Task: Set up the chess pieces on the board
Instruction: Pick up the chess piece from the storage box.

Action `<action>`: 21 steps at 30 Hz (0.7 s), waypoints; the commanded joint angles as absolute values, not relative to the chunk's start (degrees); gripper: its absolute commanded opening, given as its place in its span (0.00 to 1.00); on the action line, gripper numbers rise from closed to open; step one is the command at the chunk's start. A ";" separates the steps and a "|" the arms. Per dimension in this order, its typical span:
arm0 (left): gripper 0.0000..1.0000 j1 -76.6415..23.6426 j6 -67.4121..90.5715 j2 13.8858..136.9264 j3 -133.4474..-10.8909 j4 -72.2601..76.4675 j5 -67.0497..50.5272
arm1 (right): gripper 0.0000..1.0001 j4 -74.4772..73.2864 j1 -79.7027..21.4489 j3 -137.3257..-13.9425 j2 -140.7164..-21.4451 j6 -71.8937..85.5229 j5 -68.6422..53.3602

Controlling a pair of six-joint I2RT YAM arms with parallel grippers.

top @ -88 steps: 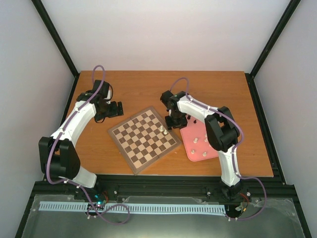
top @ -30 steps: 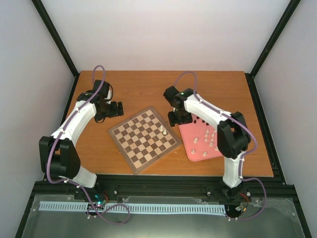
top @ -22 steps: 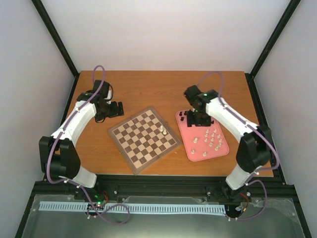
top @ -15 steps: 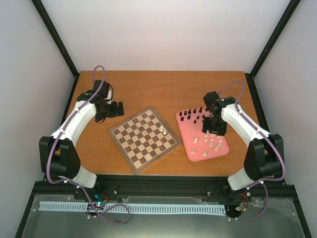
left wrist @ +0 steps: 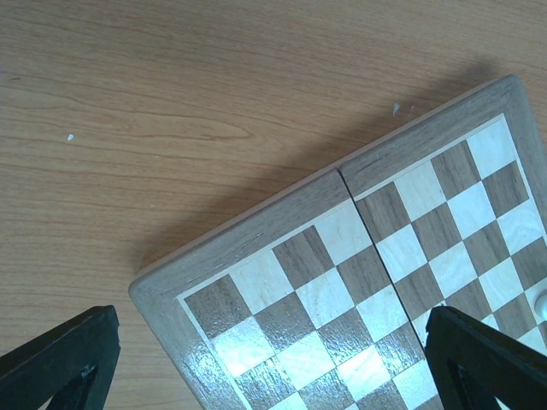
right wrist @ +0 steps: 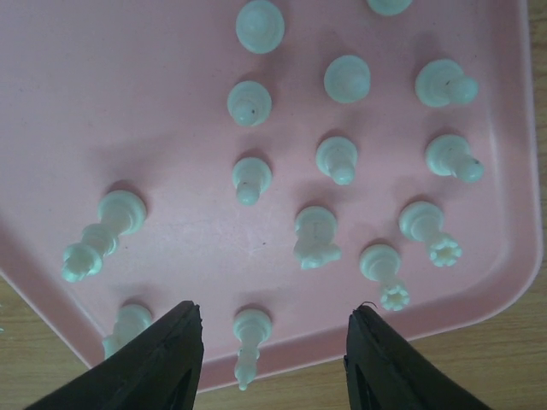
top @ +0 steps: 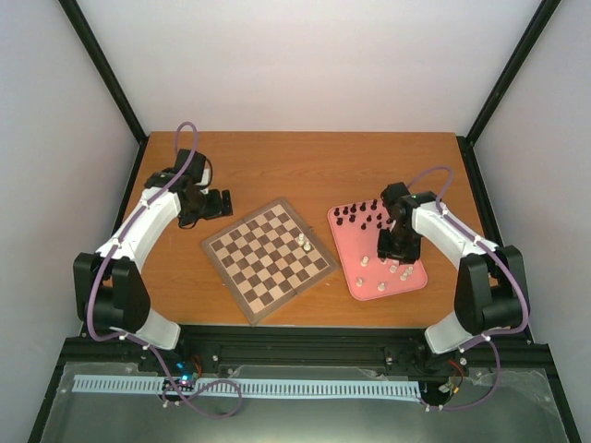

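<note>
The checkered board (top: 268,260) lies in the middle of the table with two cream-white pieces (top: 304,243) near its right corner. The other pieces stand on a pink tray (top: 354,247): black ones (top: 360,214) at the back, white ones (top: 395,269) at the front. My right gripper (top: 393,245) hovers open and empty over the white pieces; in the right wrist view (right wrist: 272,342) a tall white piece (right wrist: 250,333) stands between its fingers near the tray's front rim. My left gripper (top: 222,203) is open and empty beside the board's far-left corner (left wrist: 256,282).
The tray's raised rim (right wrist: 325,359) runs just under my right gripper, with bare orange table beyond. Several white pieces (right wrist: 318,235) stand close together ahead of it. Black frame posts and white walls bound the table.
My right arm has swung right, from the board's right edge to above the white pieces on the tray, uncovering the black pieces at the tray's back left. The left arm has not moved.
</note>
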State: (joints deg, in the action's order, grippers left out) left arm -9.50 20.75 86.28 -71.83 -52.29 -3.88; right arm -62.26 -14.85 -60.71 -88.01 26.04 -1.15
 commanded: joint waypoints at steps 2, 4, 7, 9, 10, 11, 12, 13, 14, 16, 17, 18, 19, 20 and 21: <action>1.00 -10.24 20.33 87.50 -73.22 -51.95 -3.95 | 0.46 -61.17 -15.18 -60.95 -86.25 24.44 -1.64; 1.00 -10.43 20.27 87.77 -73.21 -51.90 -3.96 | 0.46 -61.64 -16.66 -61.59 -85.03 24.24 -0.74; 1.00 -10.78 20.25 87.79 -73.23 -52.02 -4.04 | 0.47 -62.45 -20.83 -62.66 -83.73 25.19 -0.23; 1.00 -10.96 20.24 87.72 -73.20 -51.90 -4.04 | 0.47 -63.22 -25.44 -63.32 -84.13 26.15 0.19; 1.00 -11.05 20.24 87.65 -73.22 -51.86 -4.04 | 0.47 -63.34 -27.76 -63.55 -84.44 26.59 0.38; 1.00 -11.12 20.33 87.65 -73.26 -51.79 -4.04 | 0.47 -63.41 -29.83 -63.65 -84.84 27.08 0.42; 1.00 -11.30 20.33 87.62 -73.27 -51.80 -4.04 | 0.47 -63.25 -31.48 -63.61 -85.24 27.60 0.46; 1.00 -11.38 20.34 87.48 -73.30 -51.89 -4.09 | 0.47 -63.10 -32.68 -63.38 -85.54 28.27 0.42; 1.00 -11.46 20.38 87.42 -73.19 -51.86 -4.03 | 0.47 -62.64 -33.19 -62.85 -85.74 28.68 0.05; 1.00 -11.59 20.25 87.12 -73.13 -51.88 -3.91 | 0.47 -60.96 -33.31 -61.42 -85.87 29.23 -0.78; 1.00 -11.60 20.22 87.04 -73.13 -51.91 -3.83 | 0.47 -60.57 -33.29 -60.68 -85.94 29.14 -1.24; 1.00 -11.60 20.25 86.88 -73.08 -51.94 -3.79 | 0.47 -59.84 -33.31 -60.01 -86.38 28.83 -1.76; 1.00 -11.65 20.24 86.71 -73.04 -51.94 -3.66 | 0.47 -59.58 -33.31 -59.48 -86.91 28.40 -2.30; 1.00 -11.68 20.19 86.64 -72.99 -51.95 -3.61 | 0.47 -59.18 -33.30 -58.81 -87.26 28.01 -2.74; 1.00 -11.69 20.17 86.58 -72.91 -52.01 -3.52 | 0.47 -58.80 -33.29 -58.27 -87.57 27.63 -3.12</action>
